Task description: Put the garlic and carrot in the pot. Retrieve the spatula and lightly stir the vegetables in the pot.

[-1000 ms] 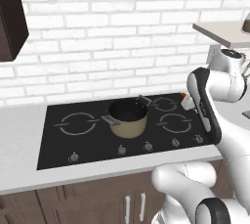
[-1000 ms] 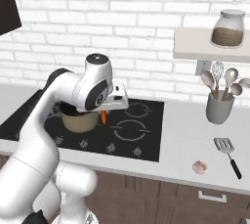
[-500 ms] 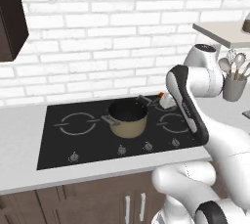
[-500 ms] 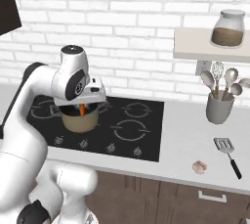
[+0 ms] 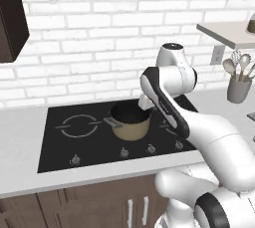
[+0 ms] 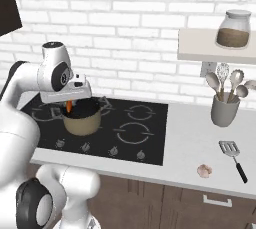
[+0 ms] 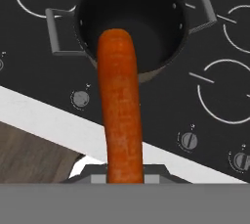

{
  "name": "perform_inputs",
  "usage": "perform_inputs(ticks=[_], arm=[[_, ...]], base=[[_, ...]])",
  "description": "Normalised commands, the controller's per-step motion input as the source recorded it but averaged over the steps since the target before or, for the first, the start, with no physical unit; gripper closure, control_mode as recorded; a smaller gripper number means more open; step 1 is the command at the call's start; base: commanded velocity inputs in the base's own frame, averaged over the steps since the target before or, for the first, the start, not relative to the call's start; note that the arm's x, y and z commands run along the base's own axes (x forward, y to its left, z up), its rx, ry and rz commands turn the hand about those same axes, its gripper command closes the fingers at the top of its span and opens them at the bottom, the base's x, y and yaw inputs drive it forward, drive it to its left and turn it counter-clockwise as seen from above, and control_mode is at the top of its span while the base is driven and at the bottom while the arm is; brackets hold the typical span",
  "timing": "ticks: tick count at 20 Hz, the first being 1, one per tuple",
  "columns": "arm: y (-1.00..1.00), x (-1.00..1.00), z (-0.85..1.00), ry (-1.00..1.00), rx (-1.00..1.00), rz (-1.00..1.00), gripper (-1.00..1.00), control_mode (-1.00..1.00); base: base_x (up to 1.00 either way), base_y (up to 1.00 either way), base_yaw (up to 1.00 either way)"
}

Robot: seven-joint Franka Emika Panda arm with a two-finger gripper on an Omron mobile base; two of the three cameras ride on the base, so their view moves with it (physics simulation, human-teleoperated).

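My gripper (image 6: 68, 101) is shut on the carrot (image 7: 119, 105), a short orange stick that hangs point-down from the hand. Its tip is over the near rim of the tan-gold pot (image 7: 132, 22), whose dark inside is bare. The right base view shows the carrot (image 6: 68, 107) just above the left edge of the pot (image 6: 82, 121). In the left base view my arm covers the hand above the pot (image 5: 130, 123). The whitish garlic (image 6: 204, 171) lies on the counter at the front right. Beside it is the grey slotted spatula (image 6: 233, 154).
The pot stands on a black hob (image 6: 140, 138) with knobs along its front edge. A grey holder of spoons and a whisk (image 6: 223, 109) stands at the back right under a shelf with a jar (image 6: 233, 29). A brick wall runs behind.
My arm has swung left across the hob, carrying the carrot from the right side to a spot above the pot. The pot, garlic and spatula have stayed put.
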Motion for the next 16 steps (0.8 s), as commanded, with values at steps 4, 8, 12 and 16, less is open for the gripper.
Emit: perform_inputs(ticks=[4, 8, 12, 16], arm=[[0.24, 0.42, -0.07, 0.05, 0.00, 0.00, 1.00, -1.00], [0.28, 0.29, -0.16, 0.06, 0.00, 0.00, 1.00, -1.00], [0.08, 0.25, -0.33, 0.01, 0.00, 0.00, 1.00, -1.00], [0.00, 0.27, -0.44, -0.03, 0.00, 0.00, 1.00, -1.00]], base=[[0.00, 0.00, 0.00], [0.00, 0.00, 0.00], [0.00, 0.00, 0.00], [0.00, 0.00, 0.00]])
